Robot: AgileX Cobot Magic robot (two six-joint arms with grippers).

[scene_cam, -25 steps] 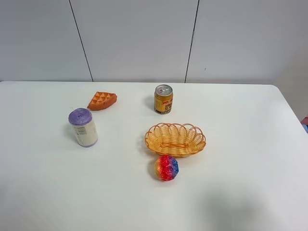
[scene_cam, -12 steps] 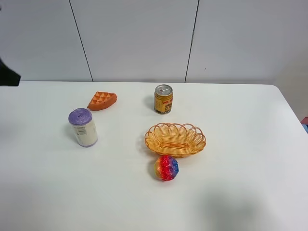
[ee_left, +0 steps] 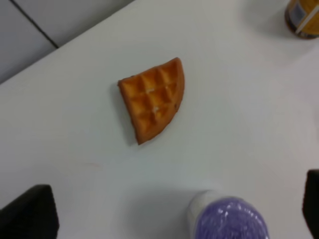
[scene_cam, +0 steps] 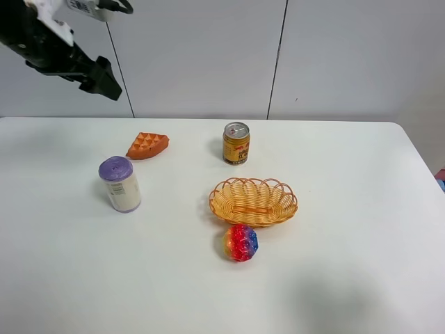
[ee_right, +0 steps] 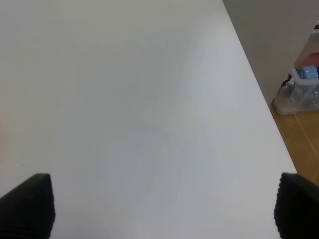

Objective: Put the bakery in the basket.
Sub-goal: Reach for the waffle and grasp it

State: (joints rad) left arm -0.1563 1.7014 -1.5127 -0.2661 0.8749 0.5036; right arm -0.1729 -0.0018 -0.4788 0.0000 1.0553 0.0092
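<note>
1. Bakery point(ee_left: 153, 98): a wedge-shaped waffle slice lying flat, dimples up, on the table point(scene_cam: 361, 174). It is close to the far edge, toward the far-left corner, and well apart from the basket.
2. Handling (judged): probably light, stiff and matte rather than slippery. A pinch across its two straight sides, near the wide end, looks soundest.
3. Left gripper point(ee_left: 169, 211): raised over the far-left corner, jaws spread wide, holding nothing.
4. Right gripper point(ee_right: 162, 206): equally wide and empty, over bare table by the right edge.
5. Basket point(scene_cam: 217, 198): near the table's middle, empty. A rainbow ball point(scene_cam: 240, 242) lies just beside its near rim.
6. Can point(scene_cam: 236, 143) and purple-lidded jar point(scene_cam: 119, 184): both upright, contents hidden.
</note>
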